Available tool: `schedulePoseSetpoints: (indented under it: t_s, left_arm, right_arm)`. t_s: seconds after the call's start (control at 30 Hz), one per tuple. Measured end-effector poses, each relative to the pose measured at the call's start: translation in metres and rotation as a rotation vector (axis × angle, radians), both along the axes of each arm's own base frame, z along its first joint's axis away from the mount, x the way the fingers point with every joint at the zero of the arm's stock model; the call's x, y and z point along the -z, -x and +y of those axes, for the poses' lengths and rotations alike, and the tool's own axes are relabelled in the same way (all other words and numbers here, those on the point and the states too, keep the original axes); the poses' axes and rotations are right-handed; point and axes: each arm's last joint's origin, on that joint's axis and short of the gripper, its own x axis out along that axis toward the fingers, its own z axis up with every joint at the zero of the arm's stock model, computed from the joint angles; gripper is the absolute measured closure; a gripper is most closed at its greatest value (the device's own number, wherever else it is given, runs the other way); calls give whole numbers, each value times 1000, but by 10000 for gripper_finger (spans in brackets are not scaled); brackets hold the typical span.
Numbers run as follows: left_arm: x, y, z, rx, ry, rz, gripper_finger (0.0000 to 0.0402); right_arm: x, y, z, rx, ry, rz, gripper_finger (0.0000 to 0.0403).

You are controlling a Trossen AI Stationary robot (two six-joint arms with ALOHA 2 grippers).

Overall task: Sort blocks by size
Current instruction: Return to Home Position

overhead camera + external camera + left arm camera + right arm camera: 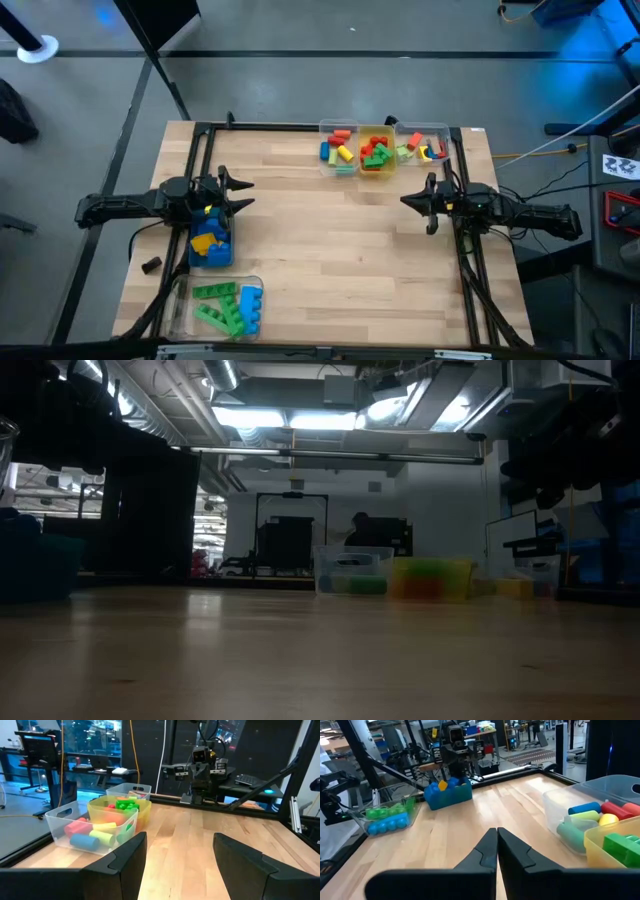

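The blocks lie sorted into bins, none loose on the table. At the far edge, a clear bin (pixel 338 147) holds blue, yellow and red blocks. Beside it, a yellow bin (pixel 376 152) has green and red ones, and another clear bin (pixel 425 145) has mixed small ones. A blue bin (pixel 210 245) with yellow and blue blocks sits under my left arm. A clear bin (pixel 220 305) with green and blue blocks stands at the near left. My left gripper (pixel 247 192) hovers open at the left with nothing between its fingers (pixel 130 855). My right gripper (pixel 405 200) is shut and empty at the right (pixel 497 850).
A black frame runs along the table's far edge and down both sides. A small dark object (pixel 151 265) lies near the left edge. The bare wood (pixel 330 250) between the two arms is free. In the low view the far bins (pixel 350 572) stand against the room behind.
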Motion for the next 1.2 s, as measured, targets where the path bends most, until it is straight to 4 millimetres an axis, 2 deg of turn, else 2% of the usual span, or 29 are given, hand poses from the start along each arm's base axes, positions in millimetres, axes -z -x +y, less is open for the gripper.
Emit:
schedulePoseSetpoints:
  t_s: [1.2]
  left_arm:
    - [0,0,0,0,0,0,188]
  right_arm:
    - [-2,0,0,-7,3,-24,388]
